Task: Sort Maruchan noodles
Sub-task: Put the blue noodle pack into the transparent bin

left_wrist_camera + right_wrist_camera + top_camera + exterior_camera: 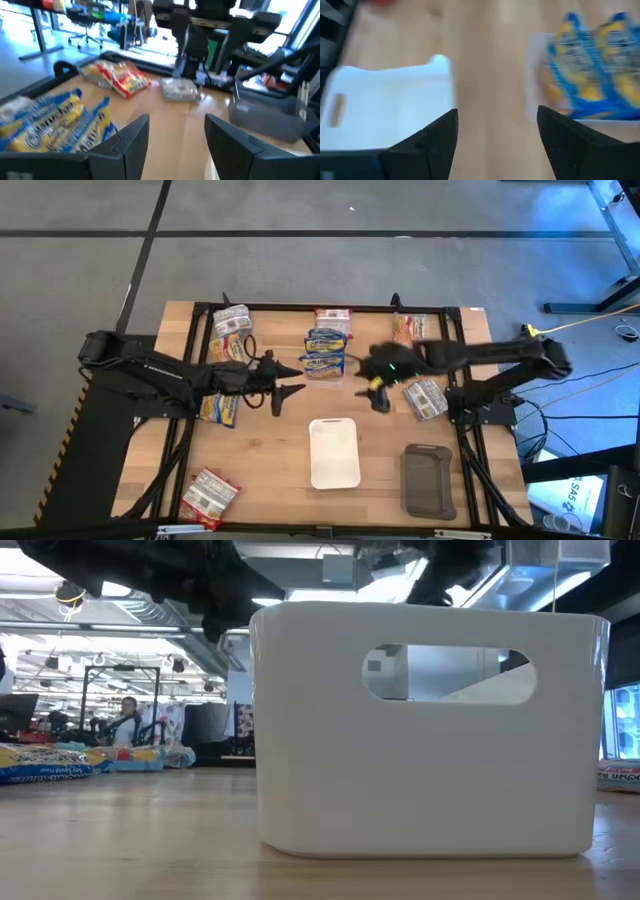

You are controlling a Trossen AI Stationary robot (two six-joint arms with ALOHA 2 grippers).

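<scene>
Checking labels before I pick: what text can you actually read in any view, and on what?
No text reads clearly enough to quote.
Blue-yellow packets: white lettering, too blurred.
Red-orange packet: print blurred.
Silver-grey packet: too small.
Packets in the high view, such as the one at: too small.
White tray: no print.

A wooden desk (270, 470) with a black frame stands on a grey floor (300, 265). Near the desk's front edge, at its middle, sits a white tray (334, 453), upright, with a cut-out handle slot in its wall. Just to the right of it, apart from it, lies a dark grey tray (428, 479). In the low view the white tray fills most of the picture, and far behind the desk a person (125, 720) sits in the room. Office chairs (87, 30) show in the background of the left wrist view.
</scene>
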